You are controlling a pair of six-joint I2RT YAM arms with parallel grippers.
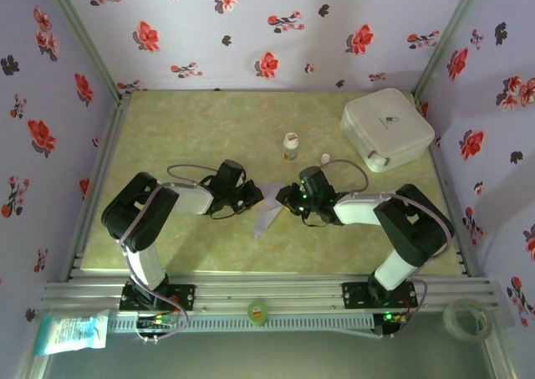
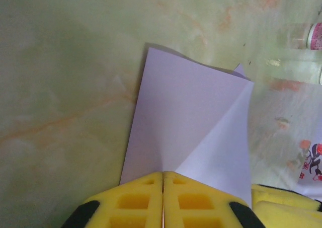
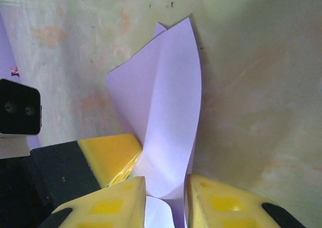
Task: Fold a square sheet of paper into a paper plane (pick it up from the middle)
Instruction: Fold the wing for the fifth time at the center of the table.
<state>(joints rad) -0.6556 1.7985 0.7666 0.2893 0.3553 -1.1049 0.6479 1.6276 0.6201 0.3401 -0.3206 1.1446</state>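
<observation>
The square sheet of paper (image 1: pixel 268 214) is pale lilac and creased into a pointed, folded shape, and it is held up between the two arms at mid-table. My left gripper (image 2: pixel 163 176) is shut on the paper's near edge (image 2: pixel 191 127), yellow pads pressed together. In the top view it (image 1: pixel 252 197) sits left of the sheet. My right gripper (image 3: pixel 166 195) is open, and a curled flap of the paper (image 3: pixel 166 112) stands loosely in the gap between its fingers. The right gripper (image 1: pixel 289 198) is on the sheet's right side, and a left finger (image 3: pixel 108 155) shows close beside it.
A white rounded box (image 1: pixel 387 130) stands at the back right. A small white bottle and a small white cap are just behind the grippers. A green roll (image 1: pixel 257 311) and a clear tape roll (image 1: pixel 466 316) lie on the front rail, with a packet (image 1: pixel 71 331) at the left.
</observation>
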